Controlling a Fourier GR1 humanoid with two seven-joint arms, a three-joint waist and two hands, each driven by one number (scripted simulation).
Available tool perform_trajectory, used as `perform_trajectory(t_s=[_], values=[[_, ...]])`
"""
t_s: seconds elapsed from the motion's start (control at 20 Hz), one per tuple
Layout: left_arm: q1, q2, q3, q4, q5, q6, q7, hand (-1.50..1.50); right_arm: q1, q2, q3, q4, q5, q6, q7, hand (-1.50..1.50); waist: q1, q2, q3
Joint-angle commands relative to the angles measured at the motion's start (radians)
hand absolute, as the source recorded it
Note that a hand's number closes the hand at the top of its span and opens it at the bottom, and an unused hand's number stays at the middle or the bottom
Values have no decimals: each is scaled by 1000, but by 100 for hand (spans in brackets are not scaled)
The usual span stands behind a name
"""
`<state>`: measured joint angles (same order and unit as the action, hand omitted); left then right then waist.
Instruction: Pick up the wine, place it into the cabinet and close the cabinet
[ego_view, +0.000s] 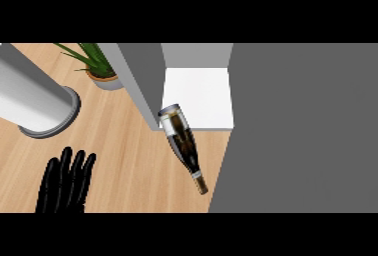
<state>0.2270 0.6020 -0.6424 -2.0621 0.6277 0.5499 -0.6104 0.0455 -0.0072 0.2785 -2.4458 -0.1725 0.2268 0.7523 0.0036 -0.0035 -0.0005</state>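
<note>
The door (295, 130) is the largest thing in view, a grey slab filling the right side from far to near. Its left edge runs just beside the bottle, so any swing to close it now would, I judge, strike the glass rather than shut.

The counter (125, 160) is pale wood, bare between the hand and the bottle. At far left a big grey cylinder (33, 100) stands on it, well apart from the work.

The cabinet (196, 97) sits far and centre, its white floor open toward the near side and its grey left wall (144, 85) angled down to the bottle's base. The opening looks narrow between that wall and the door, so a bottle carried in crooked could catch on either.

The left hand (65, 182) shows at near left, flat with straight fingers pointing far, holding nothing. The right hand is out of sight.

The bottle (184, 145) lies tilted, neither upright nor clearly flat: its base is at the cabinet's near lip, touching or just beside the left wall, its neck pointing near and right toward the door's edge. Whether it rests on the counter I cannot tell. It seems only partly in; being round, it may roll or slide back out.

A plant (96, 65) stands far left, clear of it all.
</note>
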Motion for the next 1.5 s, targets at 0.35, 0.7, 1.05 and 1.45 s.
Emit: perform_trajectory(t_s=[0.35, 0.7, 1.05, 1.45], values=[[129, 89, 210, -53, 118, -125, -19, -150, 69, 7, 337, -148, 25, 34, 44, 150, -1, -3, 0], [168, 157, 388, -1, 228, -276, 5, -150, 15, 7, 570, -110, 158, -122, 32, 150, -5, -4, -1], [223, 208, 488, 6, 278, -355, 27, -150, -57, 5, 699, -70, 254, -299, 17, 150, 4, -9, -3], [141, 178, 485, 12, 295, -356, 92, -150, -306, 4, 727, 94, 341, -493, -7, 150, 1, -1, -2]])
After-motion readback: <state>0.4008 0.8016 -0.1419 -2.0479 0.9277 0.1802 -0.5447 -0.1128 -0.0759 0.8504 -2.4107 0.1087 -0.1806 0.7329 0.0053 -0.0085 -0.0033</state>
